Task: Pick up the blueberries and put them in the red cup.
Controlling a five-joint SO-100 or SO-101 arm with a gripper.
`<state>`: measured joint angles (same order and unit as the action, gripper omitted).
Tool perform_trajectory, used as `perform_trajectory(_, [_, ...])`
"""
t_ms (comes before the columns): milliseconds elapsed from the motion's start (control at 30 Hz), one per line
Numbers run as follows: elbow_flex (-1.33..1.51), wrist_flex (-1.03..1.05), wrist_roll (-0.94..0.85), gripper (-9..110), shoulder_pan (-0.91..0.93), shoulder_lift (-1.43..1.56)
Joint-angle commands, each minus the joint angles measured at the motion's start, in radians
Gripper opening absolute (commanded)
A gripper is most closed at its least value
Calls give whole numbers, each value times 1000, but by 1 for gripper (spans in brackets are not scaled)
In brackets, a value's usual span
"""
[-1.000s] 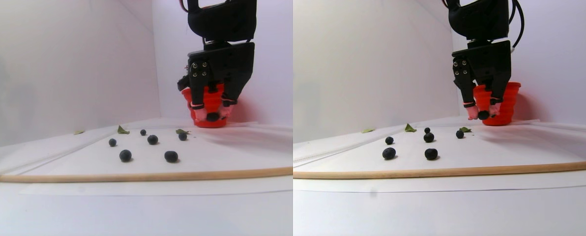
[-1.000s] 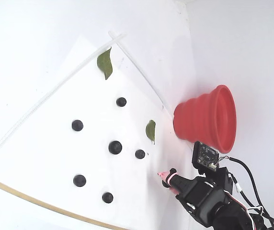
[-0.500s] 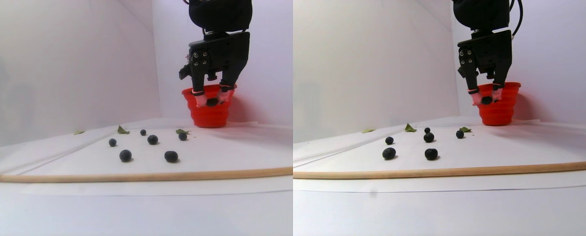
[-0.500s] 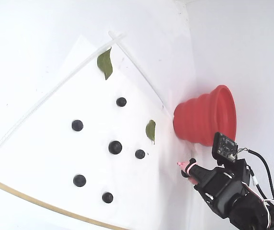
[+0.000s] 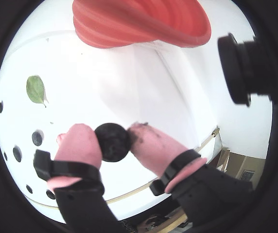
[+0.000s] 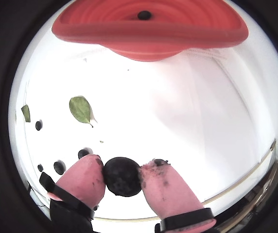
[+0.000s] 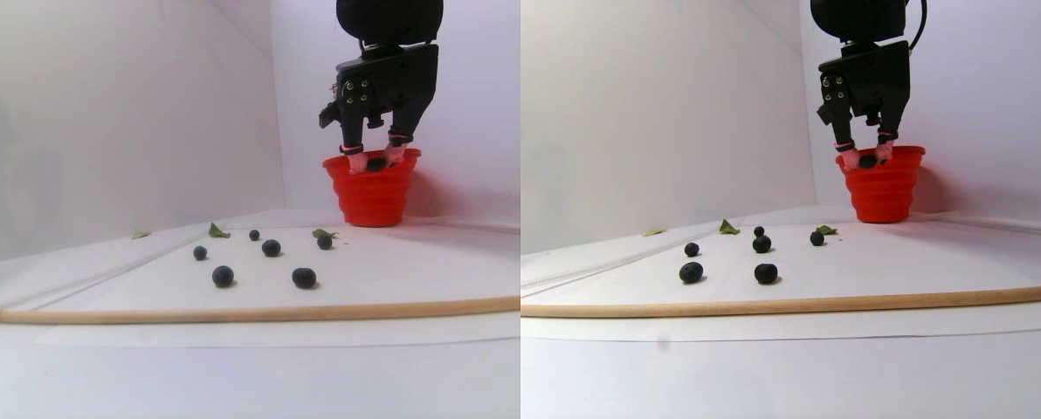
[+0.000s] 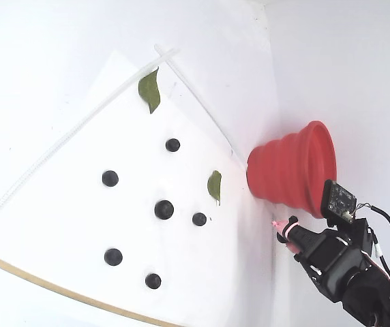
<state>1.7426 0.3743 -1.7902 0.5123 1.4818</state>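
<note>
Currently the gripper [image 6: 122, 175] clamps one blueberry [image 6: 122, 176] beside the red cup's [image 7: 372, 188] rim; six blueberries [image 8: 163, 209] lie on the sheet.

The end effector [image 6: 122, 177] points downward from a black wrist block that hangs from the top of the stereo pair view. Its two fingers [image 5: 78, 145] have pink tips held on by black bands, and they are closed around one small dark berry [image 5: 112, 141], a tip pressing each side. Dark smudges mark the pink tip on the right in both wrist views. In the fixed view the black arm reaches in from the lower right corner, cables trailing off it.
</note>
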Motion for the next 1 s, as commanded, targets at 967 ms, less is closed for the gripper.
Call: perform_trajectory(967, [-339, 29, -2, 13, -32, 121])
